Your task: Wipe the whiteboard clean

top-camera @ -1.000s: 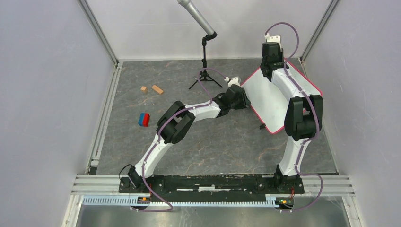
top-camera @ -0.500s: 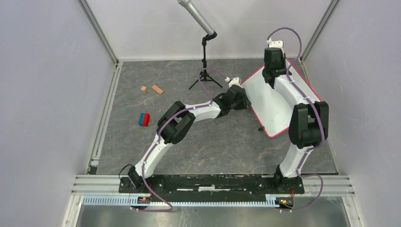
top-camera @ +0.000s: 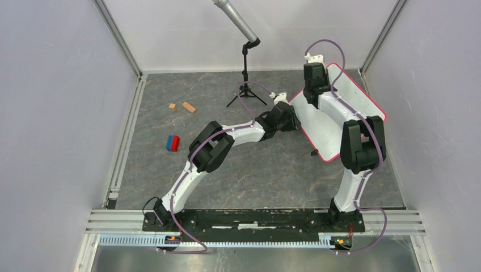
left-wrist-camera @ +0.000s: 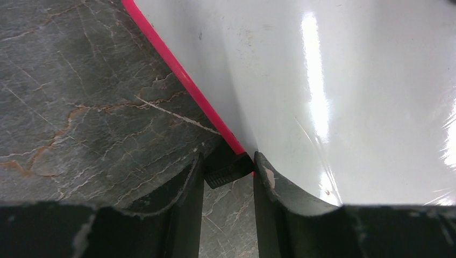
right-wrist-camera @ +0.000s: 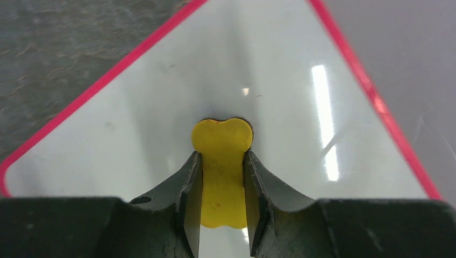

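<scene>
Yellow bone-shaped eraser [right-wrist-camera: 222,134] sits pinched in your right gripper [right-wrist-camera: 223,158], flat on the whiteboard [top-camera: 319,126], and since half a second ago that gripper has slid toward the board's far-left corner. Only the left wrist view shows you the left gripper [left-wrist-camera: 228,161] clamped on a black foot [left-wrist-camera: 226,171] under the board's pink rim [left-wrist-camera: 185,80], with the board resting on the grey table [top-camera: 227,170].

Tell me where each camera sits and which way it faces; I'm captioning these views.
Top external: fixed above and behind the arms, looking down on the grey marbled table; left arm and right arm show whole.
Left wrist: on the left arm, facing the edge of the white, pink-rimmed rectangular whiteboard; left gripper pinches its black foot.
Right wrist: on the right arm, facing the whiteboard; right gripper clamps a yellow bone-shaped piece.
Shared: all three show the whiteboard.
</scene>
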{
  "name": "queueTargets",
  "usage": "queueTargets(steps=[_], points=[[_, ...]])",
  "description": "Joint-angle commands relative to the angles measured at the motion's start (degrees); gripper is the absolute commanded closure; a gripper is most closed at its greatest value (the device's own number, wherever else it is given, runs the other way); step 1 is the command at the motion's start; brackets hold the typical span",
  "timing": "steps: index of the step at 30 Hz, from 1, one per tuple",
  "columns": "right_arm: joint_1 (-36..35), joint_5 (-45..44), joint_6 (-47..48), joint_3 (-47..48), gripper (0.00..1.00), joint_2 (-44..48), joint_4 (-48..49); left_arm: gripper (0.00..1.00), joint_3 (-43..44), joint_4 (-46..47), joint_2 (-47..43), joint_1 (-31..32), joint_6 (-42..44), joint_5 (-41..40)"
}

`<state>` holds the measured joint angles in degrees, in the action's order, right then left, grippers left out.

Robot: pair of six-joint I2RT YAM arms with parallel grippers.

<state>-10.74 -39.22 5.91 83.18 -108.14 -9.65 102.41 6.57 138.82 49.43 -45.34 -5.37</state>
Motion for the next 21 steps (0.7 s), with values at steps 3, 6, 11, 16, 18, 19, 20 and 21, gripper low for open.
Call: queueTargets(steps=[3,6,11,16,18,19,20,21], points=[[-0.88,-0.26,1.14,3.14,0.67,-2.04,-3.92,0.98,-2.21,-8.66,1.21,-0.56,1.05,-2.89],[-0.32,-1.96,1.64,4.2,0.67,-0.73,-4.41,0.98,-2.22,-8.6,1.19,-0.56,1.04,-2.94],[2.49,-2.11,0.06,3.41,0.67,3.0,-5.52,0.98,-2.2,-8.7,1.24,-0.56,0.8,-2.91],[2.94,-2.31,-2.68,-9.85,0.66,10.32,-1.97,0.98,-2.07,-8.9,1.27,-0.62,0.63,-2.75],[2.84,-2.39,-3.7,-17.23,0.66,13.55,0.0,0.98,-2.26,-9.0,1.19,-0.66,0.61,-2.81],[2.73,-2.09,-4.01,-20.86,0.66,15.2,1.33,0.98,-2.3,-9.03,1.12,-0.65,0.6,-2.81],[2.39,-2.05,-4.35,-23.63,0.66,16.76,2.3,0.98,-2.3,-8.95,1.1,-0.67,0.61,-2.81],[1.96,-2.48,-4.86,-26.49,0.66,18.14,2.97,0.98,-2.3,-8.96,1.14,-0.65,0.61,-2.88]])
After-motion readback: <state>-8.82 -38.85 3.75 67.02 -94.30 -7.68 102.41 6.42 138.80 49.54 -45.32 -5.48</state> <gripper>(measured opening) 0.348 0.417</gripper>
